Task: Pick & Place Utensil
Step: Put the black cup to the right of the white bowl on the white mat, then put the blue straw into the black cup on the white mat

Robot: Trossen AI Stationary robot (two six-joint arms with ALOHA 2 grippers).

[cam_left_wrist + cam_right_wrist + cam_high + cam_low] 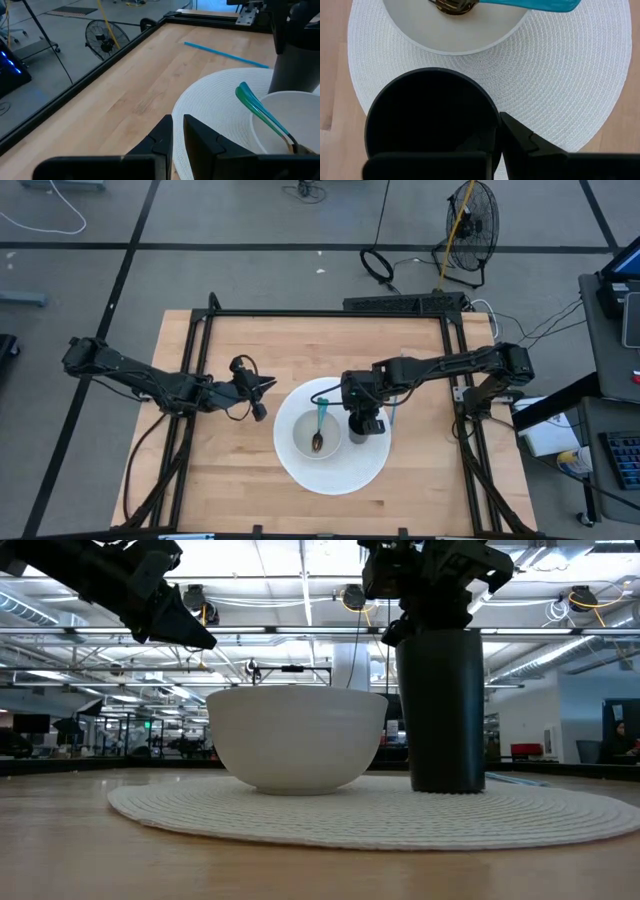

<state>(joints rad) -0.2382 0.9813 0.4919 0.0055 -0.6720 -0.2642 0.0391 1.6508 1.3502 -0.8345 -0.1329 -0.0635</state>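
Observation:
A white bowl (312, 436) stands on a round white woven placemat (335, 475). A spoon with a teal handle (321, 416) lies in the bowl, its brown head (451, 6) at the bottom and its handle leaning on the far rim (257, 106). A tall dark cup (440, 710) stands on the mat to the right of the bowl. My right gripper (366, 420) is over the cup, shut on it. My left gripper (262, 394) hovers left of the mat, slightly open and empty (177, 131). My right gripper holds the dark cup by its rim (495, 119), on its far side. One finger (522, 142) is outside the wall; the other is lost in the dark inside. The fingers point down from above. The cup stands upright with its base (447, 786) on the placemat.
A thin blue stick (225, 54) lies on the wood just beyond the mat's right side, by the cup. A black frame (320, 313) runs around the tabletop. Bare wood lies at the left and far parts of the table (290, 350).

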